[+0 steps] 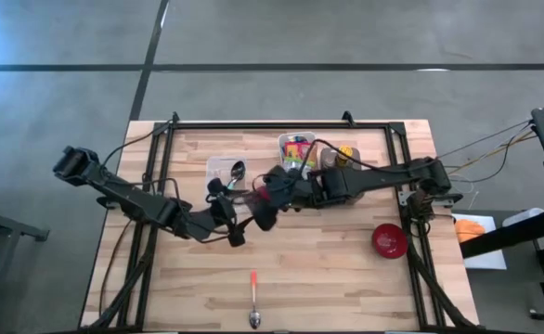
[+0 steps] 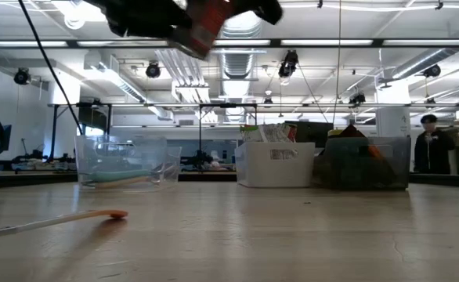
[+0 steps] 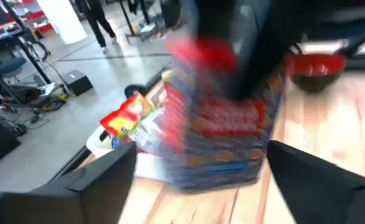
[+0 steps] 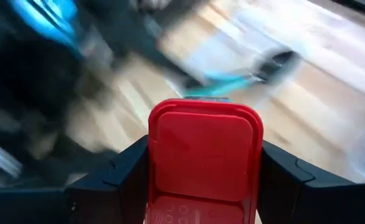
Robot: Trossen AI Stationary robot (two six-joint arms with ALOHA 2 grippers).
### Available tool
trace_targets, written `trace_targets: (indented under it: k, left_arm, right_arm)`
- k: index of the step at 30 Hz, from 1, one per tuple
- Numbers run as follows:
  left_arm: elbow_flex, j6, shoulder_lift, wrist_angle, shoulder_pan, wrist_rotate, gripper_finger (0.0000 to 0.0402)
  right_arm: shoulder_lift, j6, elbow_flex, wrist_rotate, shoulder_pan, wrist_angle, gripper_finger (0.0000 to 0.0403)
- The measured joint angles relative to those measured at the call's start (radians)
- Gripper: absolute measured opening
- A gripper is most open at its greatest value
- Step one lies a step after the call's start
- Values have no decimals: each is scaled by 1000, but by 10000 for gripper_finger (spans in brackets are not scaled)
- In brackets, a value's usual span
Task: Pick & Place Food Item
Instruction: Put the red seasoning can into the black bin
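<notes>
Food item: a packet with a flat red rounded-corner lid end; the left wrist view shows its side printed in blue and red, blurred.
Where it is: in the air above the middle of the worktop, just right of the clear tub.
Right tool: fingers closed on both sides of the packet, holding it.
Left tool: fingers spread wide, facing the packet, gripping nothing.
Clear tub: holds a spoon with a teal handle.
White bin: right of the tub, filled with bright packets.
Dark bin: right of the white bin.
Red bowl: far right of the tub.
Loose spoon: orange handle, near the front edge, well clear of the tub.
Background: a person beyond the worktop.
</notes>
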Motion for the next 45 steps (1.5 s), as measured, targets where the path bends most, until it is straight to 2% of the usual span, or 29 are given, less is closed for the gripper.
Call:
trace_targets:
  k: [1, 3, 12, 17, 23, 28, 38, 41, 45]
  left_arm:
    - [2, -9, -5, 5, -1, -7, 369]
    - [9, -11, -9, 8, -6, -8, 383]
    - [27, -21, -34, -74, -36, -3, 299]
    - [34, -91, -91, -146, -61, -3, 274]
    - [32, -138, -179, -242, -96, -4, 252]
    - [30, -187, -236, -301, -118, 0, 240]
    - [29, -248, -260, -361, -123, 0, 238]
    - [29, -248, -260, -362, -123, 0, 238]
    - [29, -248, -260, -365, -122, 0, 238]
  right_arm:
    - [-1, -8, 1, -4, -3, -51, 210]
    - [4, -7, 20, -1, -5, -93, 210]
    - [-9, 37, 102, 120, -13, -340, 210]
    - [-59, 201, 134, 195, -31, -576, 209]
    - [-156, 377, 106, 192, -67, -801, 209]
    - [-267, 474, -13, 185, -128, -794, 209]
    - [-431, 679, -389, 177, -259, -775, 209]
    - [-475, 684, -492, 164, -290, -706, 209]
    - [-528, 657, -622, 163, -319, -525, 209]
